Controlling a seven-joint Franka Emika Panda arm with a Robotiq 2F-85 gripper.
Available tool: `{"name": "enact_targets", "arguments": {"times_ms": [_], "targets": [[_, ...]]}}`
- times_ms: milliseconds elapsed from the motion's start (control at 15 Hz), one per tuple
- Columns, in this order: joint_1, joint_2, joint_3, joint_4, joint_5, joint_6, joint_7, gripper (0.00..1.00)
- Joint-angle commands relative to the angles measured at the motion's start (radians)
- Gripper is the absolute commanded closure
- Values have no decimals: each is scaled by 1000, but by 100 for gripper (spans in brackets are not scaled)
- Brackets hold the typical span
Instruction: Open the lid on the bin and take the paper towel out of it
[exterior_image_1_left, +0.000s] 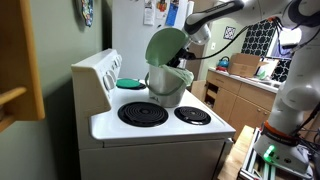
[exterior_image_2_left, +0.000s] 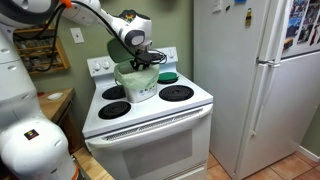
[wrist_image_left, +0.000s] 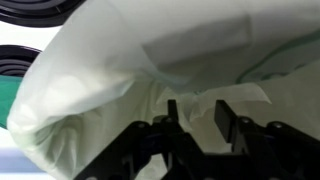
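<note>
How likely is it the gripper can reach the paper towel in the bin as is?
Probably yes. The lid stands swung up, so the bin is open on top, and in the wrist view the gripper sits right against the bin's plastic liner, jaws apart, nothing blocking.

Stove (exterior_image_2_left: 150, 150): white, black coil burners on top
Front burner (exterior_image_1_left: 143, 114): large coil
Teal disc (exterior_image_1_left: 130, 83): flat, on a rear burner (near the control panel)
Refrigerator (exterior_image_2_left: 255, 90): white, beside the stove

Surface: white stove top (exterior_image_1_left: 108, 126), shown in both exterior views.
Burners: black coil burners (exterior_image_1_left: 143, 114) are set into it.
Bin: the bin (exterior_image_1_left: 166, 92) is stood among the burners.
Disc: a flat teal disc (exterior_image_1_left: 130, 83) is laid near the back, beside the bin.
</note>
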Motion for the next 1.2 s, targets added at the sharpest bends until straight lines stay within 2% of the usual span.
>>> {"name": "enact_targets", "arguments": {"times_ms": [0,133,267,533,867,1133], "targets": [[7,-12,4,-36,-19,59,-19,89],[8,-12,4,-41,-21,74,-19,99],[7,-16,4,-44,-18,79,-18,100],[2,-46,-2,-40,-20,56,-2,96],[-9,-151,-32,-43,-41,15,54,97],[-32,-239,-79,-26,-116,-21,185,97]]}}
